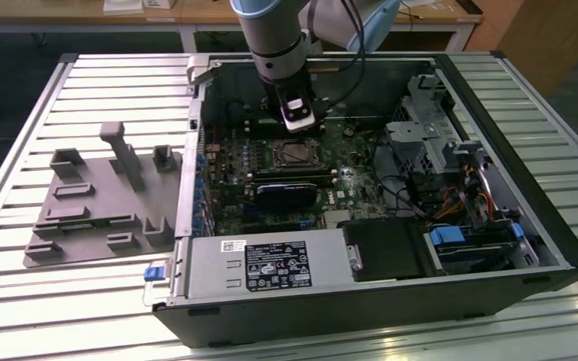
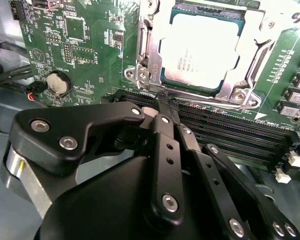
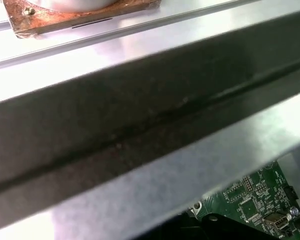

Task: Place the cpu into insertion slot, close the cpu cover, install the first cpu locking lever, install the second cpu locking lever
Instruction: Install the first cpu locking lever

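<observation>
So in the second wrist view the black body of the gripper (image 2: 165, 106) blocks a big patch of the motherboard (image 2: 85, 45) and part of the RAM slots (image 2: 225, 130), and the cpu cover (image 2: 150, 50) runs off the picture's edge. The jaws don't pinch anything. In the first wrist view a blurry case rail (image 3: 140, 115) hides most of the motherboard. The exterior view crops the arm (image 1: 269, 30).
</observation>
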`<move>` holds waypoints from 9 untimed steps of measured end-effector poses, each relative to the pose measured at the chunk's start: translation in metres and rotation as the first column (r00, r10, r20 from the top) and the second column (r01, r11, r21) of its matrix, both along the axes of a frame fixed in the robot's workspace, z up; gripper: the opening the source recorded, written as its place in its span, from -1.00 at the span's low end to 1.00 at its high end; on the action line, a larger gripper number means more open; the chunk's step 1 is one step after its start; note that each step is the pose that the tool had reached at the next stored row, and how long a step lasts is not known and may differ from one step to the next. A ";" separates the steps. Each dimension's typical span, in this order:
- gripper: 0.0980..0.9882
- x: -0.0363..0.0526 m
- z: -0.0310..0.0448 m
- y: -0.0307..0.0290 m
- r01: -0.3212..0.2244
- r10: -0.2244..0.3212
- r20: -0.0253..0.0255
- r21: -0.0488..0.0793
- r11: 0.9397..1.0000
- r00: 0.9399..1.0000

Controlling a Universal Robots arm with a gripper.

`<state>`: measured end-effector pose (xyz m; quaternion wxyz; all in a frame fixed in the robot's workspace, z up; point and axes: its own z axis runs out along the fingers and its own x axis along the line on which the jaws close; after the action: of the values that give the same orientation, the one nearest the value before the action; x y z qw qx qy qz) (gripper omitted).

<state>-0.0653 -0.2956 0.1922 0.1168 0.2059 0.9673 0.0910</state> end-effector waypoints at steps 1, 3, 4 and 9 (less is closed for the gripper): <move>-0.99 0.0000 0.0000 -0.0001 0.000 0.000 0.000 0.000 1.000 1.000; -0.99 0.0000 -0.0001 -0.0001 0.000 0.000 0.000 0.000 1.000 1.000; -0.99 0.0000 -0.0001 -0.0002 0.000 0.000 0.000 0.001 1.000 1.000; -0.99 0.0000 -0.0002 -0.0006 0.000 0.000 0.000 0.001 1.000 1.000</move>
<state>-0.0653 -0.2962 0.1920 0.1168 0.2059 0.9673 0.0913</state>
